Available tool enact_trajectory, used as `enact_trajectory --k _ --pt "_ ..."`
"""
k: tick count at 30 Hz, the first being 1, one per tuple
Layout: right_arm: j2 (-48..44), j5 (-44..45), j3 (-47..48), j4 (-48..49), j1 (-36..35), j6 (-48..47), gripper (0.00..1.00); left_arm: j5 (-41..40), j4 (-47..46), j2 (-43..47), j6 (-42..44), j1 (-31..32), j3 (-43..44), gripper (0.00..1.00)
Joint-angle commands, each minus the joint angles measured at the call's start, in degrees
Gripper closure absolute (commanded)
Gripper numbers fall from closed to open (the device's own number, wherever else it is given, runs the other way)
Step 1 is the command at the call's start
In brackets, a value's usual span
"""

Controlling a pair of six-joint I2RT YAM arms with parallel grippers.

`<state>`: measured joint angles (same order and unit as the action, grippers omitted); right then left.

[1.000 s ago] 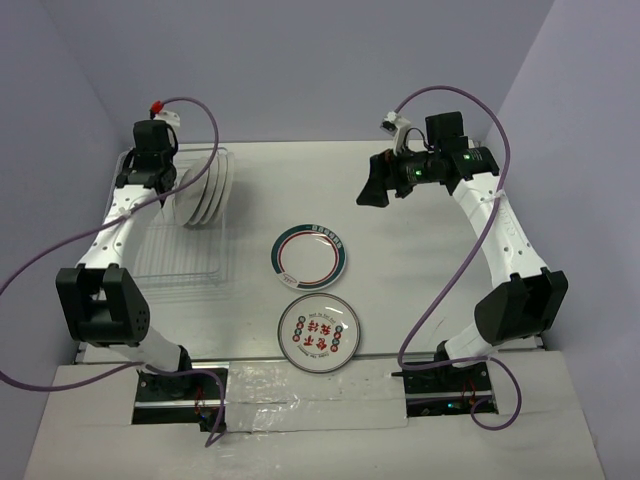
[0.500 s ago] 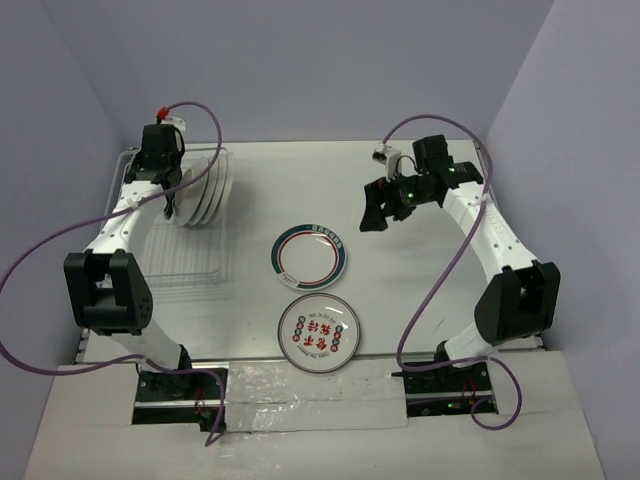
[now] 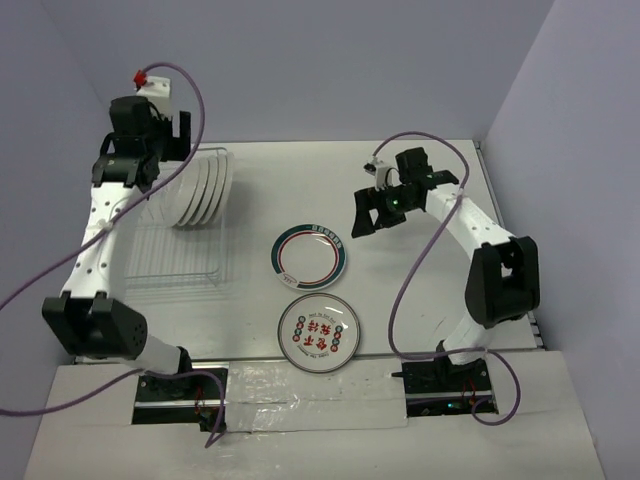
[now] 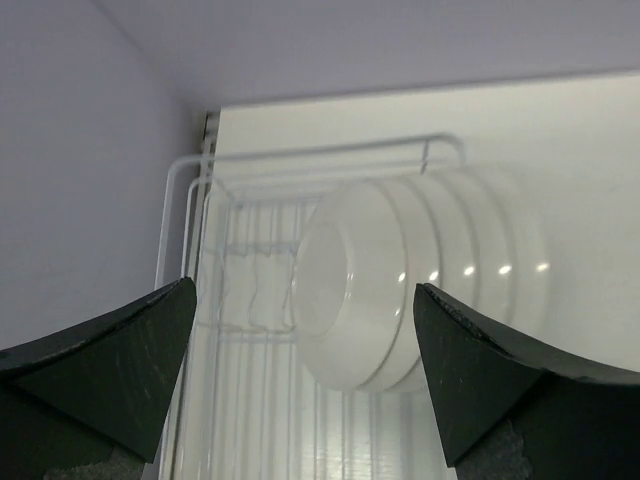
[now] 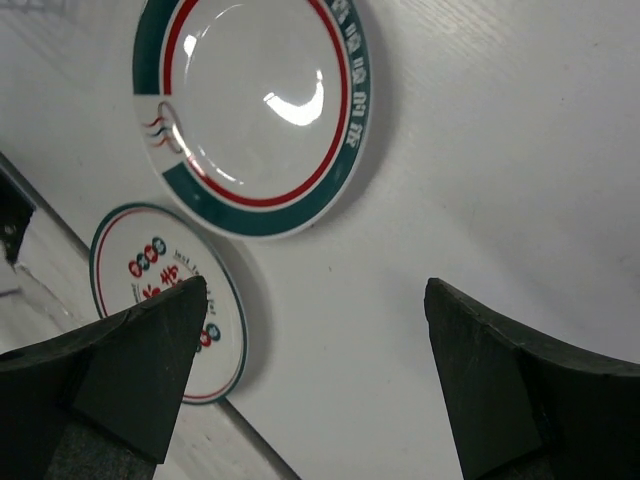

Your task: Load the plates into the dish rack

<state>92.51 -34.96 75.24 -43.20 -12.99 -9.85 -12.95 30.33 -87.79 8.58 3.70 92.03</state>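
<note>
Several white plates (image 3: 202,188) stand on edge in the wire dish rack (image 3: 180,262) at the far left; the left wrist view shows their backs (image 4: 430,275) inside the rack's wire (image 4: 300,158). My left gripper (image 3: 130,172) (image 4: 305,288) hangs open above and behind them, touching nothing. A green-rimmed plate (image 3: 310,257) (image 5: 255,100) lies flat mid-table, and a plate with red characters (image 3: 316,333) (image 5: 150,290) lies nearer the arms. My right gripper (image 3: 364,212) (image 5: 315,283) is open and empty, hovering just right of the green-rimmed plate.
The near half of the dish rack holds no plates. A wall runs close along the rack's left side (image 4: 90,180). The table's near edge (image 5: 40,290) lies beneath the plate with red characters.
My left gripper opened, letting go of a plate in the rack, and rose away from it. The right gripper moved down toward the green-rimmed plate.
</note>
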Motion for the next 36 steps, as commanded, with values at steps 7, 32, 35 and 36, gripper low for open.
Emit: enact_trajectory --k 7,32,35,36 --pt "19.4 2.6 7.8 9.4 -0.2 14.6 0.14 14.8 -0.6 11.8 -8.0 0.3 3.6 0.01" --pt "37.6 -12.2 21.4 4.1 -6.6 13.1 1.0 25.4 1.8 12.8 -14.0 -0.2 1.8 0.01" --pt "32.9 -12.3 19.3 4.7 -5.4 12.4 1.0 31.4 3.0 12.6 -15.1 -1.3 3.9 0.01" --pt "30.0 -12.6 18.8 4.8 -4.2 12.3 1.0 36.6 3.2 12.4 -15.5 -1.8 4.3 0.01"
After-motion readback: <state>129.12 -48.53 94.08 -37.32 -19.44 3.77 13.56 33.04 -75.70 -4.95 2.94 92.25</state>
